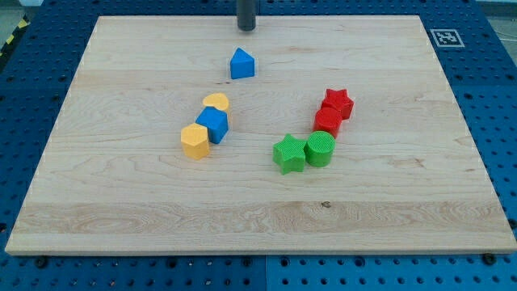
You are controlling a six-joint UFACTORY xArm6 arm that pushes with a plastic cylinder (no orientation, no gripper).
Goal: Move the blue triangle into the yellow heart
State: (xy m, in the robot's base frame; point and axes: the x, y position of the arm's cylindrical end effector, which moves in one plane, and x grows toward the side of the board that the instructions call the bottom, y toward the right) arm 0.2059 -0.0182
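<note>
**Blue triangle sits between my tip and the yellow heart**

Camera view: My tip (245, 28) stands at the view's top edge of the wooden board (121, 202), a plain dark rod end with nothing to open or close and nothing held; it touches no block. The blue triangle (241, 63) lies just below it toward the view's bottom, apart from the tip, with bare wood between. Its peaked end points to the view's top, roughly at me.

The yellow heart (216, 103) lies farther toward the view's bottom and a little to the view's left of the triangle, at the upper end of a short touching row: heart, then a blue cube (212, 124), then a yellow hexagon (195, 141). So tip, triangle and heart fall nearly on one line running down and slightly left. I judge a push from where I stand, aimed down with a small leftward lean, should carry the triangle to the heart; a straight-down push might slip past its right side.

Well apart at the view's right sit a red star (338, 103), a red cylinder (327, 121), a green cylinder (321, 148) and a green star (289, 153).

As for writing: none I can read. The only marking is a black-and-white square tag (445, 37) at the board's top-right corner, a pattern and not letters.
</note>
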